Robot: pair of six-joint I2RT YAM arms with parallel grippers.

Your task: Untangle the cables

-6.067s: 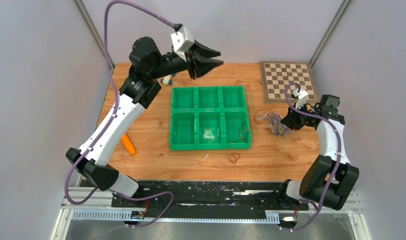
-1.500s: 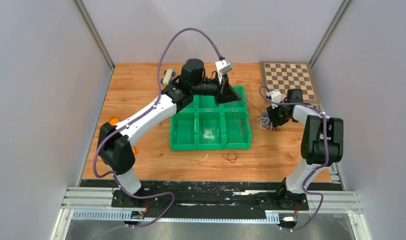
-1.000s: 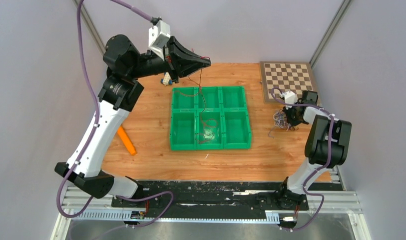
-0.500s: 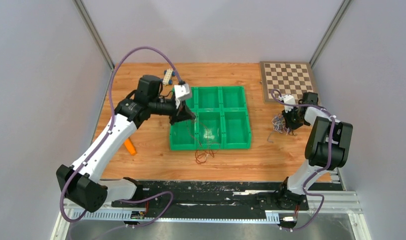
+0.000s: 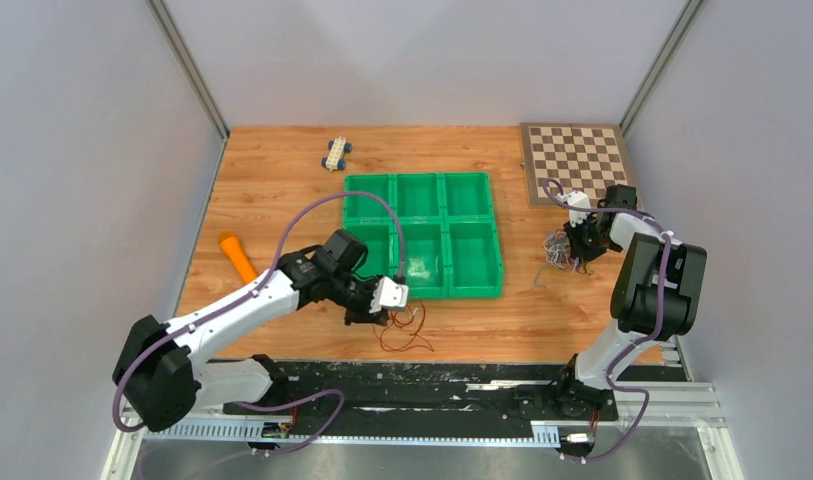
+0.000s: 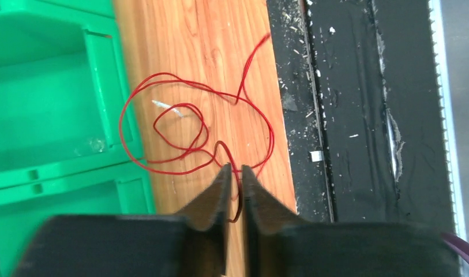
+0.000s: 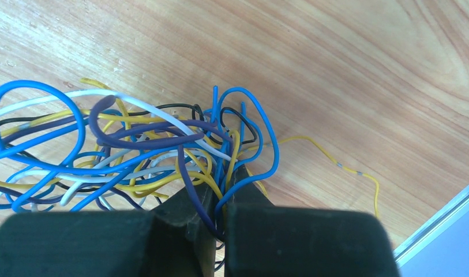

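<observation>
Wide bare desk (image 5: 282, 190) left of the green tray (image 5: 418, 177), only an orange stick (image 5: 237, 258) there. Near strip is tight, red cable (image 5: 407, 338) looped across it. Beyond the tray's right wall, the tangle (image 5: 558, 248) probably leaves a lane.

Wooden table (image 5: 282, 200) carried green tray (image 5: 496, 240) mid-board, chessboard (image 5: 577, 160) far right, wheeled toy (image 5: 335, 154) far side, orange stick (image 5: 237, 258) left, red cable (image 5: 406, 336) near edge, tangled cables (image 5: 557, 247) right.

smooth glossy cables (image 7: 141, 140), matt wood table (image 7: 364, 69)
</observation>
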